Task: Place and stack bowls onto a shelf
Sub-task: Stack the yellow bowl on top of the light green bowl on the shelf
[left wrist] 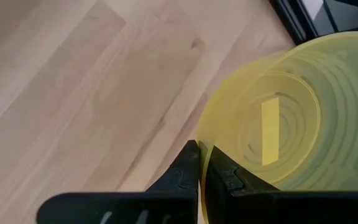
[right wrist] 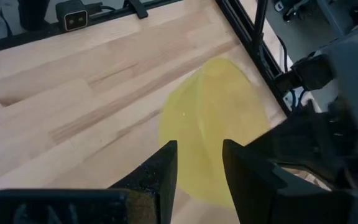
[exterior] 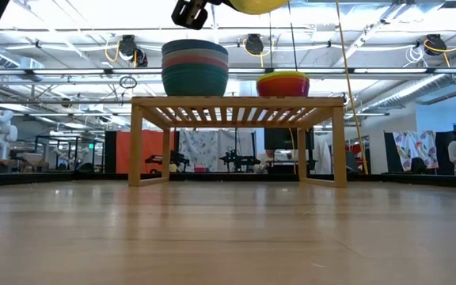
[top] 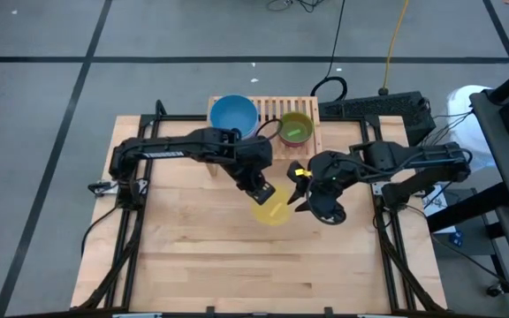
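Observation:
A yellow bowl (top: 273, 211) hangs high over the middle of the table, with my left gripper (top: 262, 189) shut on it. In the low view the yellow bowl (exterior: 256, 5) shows at the top edge, higher than the shelf. My right gripper (right wrist: 197, 163) is open just to the bowl's right, its fingers pointing at the bowl's outer side (right wrist: 213, 118); I see no touch. The light-wood shelf (top: 268, 109) stands at the far edge. On its slats rest a stack of larger bowls, blue on top (top: 234, 115), and a smaller stack, lime green on top (top: 295, 130). My left gripper pinches the yellow bowl's rim (left wrist: 202, 148), with the thin wall between its two fingers, one finger (left wrist: 185, 168) outside and the other inside. The fingers slant down from the table's left and far side. The bowl is tilted and lifted clear of the table.
Black frame rails (top: 387, 238) run along the table's left and right sides. A black box with cables (top: 374, 108) sits right of the shelf. Bare wood (top: 263, 265) spreads across the near half of the table.

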`<state>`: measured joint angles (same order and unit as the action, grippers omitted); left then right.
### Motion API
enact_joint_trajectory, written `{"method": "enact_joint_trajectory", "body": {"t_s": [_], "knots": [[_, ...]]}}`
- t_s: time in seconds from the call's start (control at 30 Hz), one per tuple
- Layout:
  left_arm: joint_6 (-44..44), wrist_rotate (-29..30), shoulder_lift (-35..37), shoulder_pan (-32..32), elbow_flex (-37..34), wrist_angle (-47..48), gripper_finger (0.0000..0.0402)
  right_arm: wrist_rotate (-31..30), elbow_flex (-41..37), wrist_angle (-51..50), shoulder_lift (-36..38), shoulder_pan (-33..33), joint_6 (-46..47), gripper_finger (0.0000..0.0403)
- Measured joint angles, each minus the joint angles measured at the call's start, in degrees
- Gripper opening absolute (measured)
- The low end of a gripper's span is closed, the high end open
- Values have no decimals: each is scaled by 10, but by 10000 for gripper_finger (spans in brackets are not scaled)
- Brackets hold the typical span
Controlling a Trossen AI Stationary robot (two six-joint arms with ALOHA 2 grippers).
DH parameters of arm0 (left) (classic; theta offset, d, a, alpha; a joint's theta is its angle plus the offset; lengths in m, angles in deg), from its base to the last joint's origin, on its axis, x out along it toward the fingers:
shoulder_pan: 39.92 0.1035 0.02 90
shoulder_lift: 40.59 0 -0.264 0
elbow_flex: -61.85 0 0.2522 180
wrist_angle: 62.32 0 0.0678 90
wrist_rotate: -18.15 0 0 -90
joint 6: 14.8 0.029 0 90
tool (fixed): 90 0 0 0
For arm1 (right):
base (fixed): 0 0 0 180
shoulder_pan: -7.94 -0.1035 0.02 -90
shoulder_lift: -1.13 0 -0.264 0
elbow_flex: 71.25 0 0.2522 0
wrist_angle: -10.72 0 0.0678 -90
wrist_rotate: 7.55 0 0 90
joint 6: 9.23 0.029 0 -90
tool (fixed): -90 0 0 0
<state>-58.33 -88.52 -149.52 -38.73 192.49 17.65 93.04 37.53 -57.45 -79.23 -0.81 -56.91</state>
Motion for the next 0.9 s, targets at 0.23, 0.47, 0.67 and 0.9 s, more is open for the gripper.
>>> {"method": "enact_joint_trajectory", "body": {"t_s": [0.23,0.47,0.67,0.9], "knots": [[3,-4,1,0,0,-5,2,1,0,0,-15,0,0,121],[3,-8,1,-1,0,-3,5,2,0,-3,-31,2,-1,101],[19,-9,1,0,0,-4,3,12,-3,-13,-33,3,1,14],[24,-8,1,2,0,-6,2,12,-13,-18,-33,3,0,3]]}}
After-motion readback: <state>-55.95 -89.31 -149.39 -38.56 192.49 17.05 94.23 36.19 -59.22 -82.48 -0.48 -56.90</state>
